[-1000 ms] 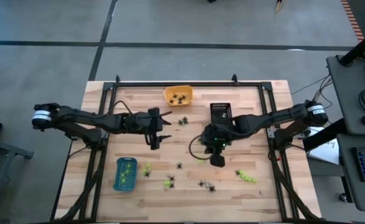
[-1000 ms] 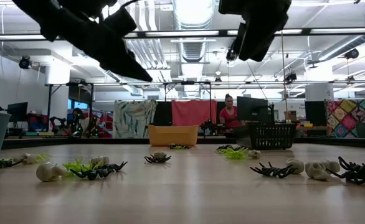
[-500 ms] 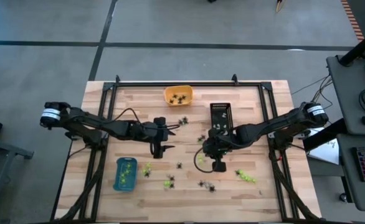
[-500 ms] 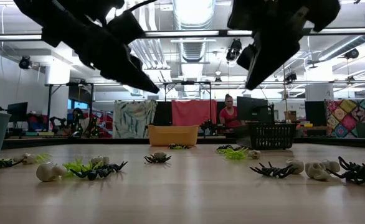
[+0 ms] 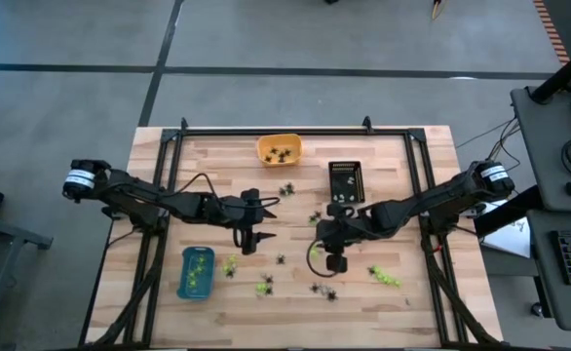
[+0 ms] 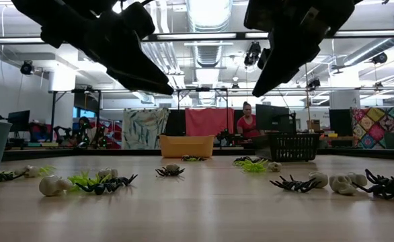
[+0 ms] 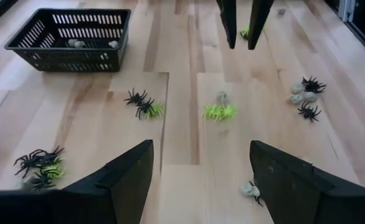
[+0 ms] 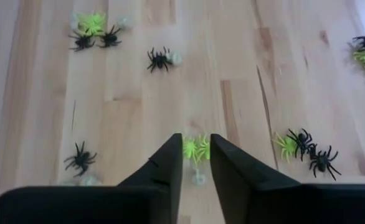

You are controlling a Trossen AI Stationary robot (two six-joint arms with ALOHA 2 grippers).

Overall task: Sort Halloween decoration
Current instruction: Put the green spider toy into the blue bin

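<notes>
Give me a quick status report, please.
Left pincer open, hovering mid-table. Right pincer slightly parted above a lime-green trinket. Nothing held, path clear.

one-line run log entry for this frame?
left gripper: open, above table centre | right gripper: jaws slightly apart over lime-green trinket, nothing held | black basket: holds whitish pieces

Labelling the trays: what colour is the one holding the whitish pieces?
Black, a slatted basket; clearest in the left wrist view.
</notes>
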